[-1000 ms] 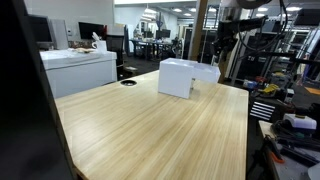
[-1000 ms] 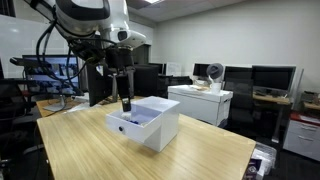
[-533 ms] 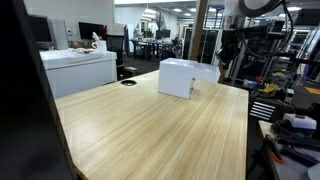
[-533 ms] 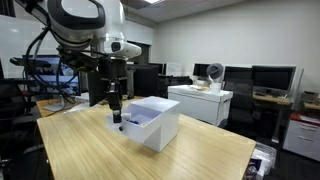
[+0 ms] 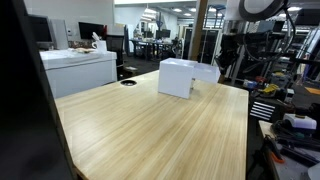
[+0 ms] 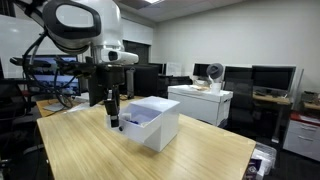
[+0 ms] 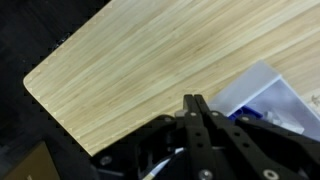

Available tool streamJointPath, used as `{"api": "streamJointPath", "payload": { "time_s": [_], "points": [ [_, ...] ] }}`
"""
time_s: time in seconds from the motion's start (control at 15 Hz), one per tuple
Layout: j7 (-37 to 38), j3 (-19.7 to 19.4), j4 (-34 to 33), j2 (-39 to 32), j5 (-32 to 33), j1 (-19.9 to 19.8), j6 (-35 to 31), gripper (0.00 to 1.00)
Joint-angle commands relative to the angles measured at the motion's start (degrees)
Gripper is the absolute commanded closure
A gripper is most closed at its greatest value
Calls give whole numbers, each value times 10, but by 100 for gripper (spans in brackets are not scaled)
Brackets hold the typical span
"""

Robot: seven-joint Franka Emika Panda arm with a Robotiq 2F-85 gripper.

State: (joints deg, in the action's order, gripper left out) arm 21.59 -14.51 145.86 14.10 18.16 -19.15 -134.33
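Observation:
A white box with its drawer pulled open stands on the light wooden table [image 6: 90,150]; it also shows as a white block [image 5: 177,77]. My gripper [image 6: 113,120] hangs just beside the box's near corner, low over the table, fingers pointing down. From the far side the arm [image 5: 229,45] is seen behind the box. In the wrist view the gripper [image 7: 193,102] is shut, its two black fingers pressed together with nothing between them. The box [image 7: 262,93], white with something blue inside, lies to the right of the fingers, and bare table [image 7: 150,50] lies ahead.
The table's rounded corner [image 7: 35,82] is close to the gripper. A white cabinet [image 6: 203,101] with items on top stands behind the table. Monitors [image 6: 270,77], chairs and cable racks [image 5: 290,70] surround the table. A round cable hole [image 5: 128,83] sits near the far edge.
The arm has swung from above the box's open drawer to its outer side and come down lower toward the table.

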Motion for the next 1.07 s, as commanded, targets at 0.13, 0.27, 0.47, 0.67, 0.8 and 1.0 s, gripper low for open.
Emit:
{"api": "streamJointPath", "payload": {
  "time_s": [0.13,0.27,0.47,0.67,0.8,1.0],
  "points": [
    [-63,3,24,4,-62,15,-63,94],
    [-79,5,26,2,-77,22,-74,95],
    [-100,7,27,2,-87,29,-89,95],
    [-163,-4,27,10,-112,40,-80,95],
    [-228,-17,31,17,-139,45,-76,94],
    [-323,-33,36,27,-152,46,-80,95]
  ]
}}
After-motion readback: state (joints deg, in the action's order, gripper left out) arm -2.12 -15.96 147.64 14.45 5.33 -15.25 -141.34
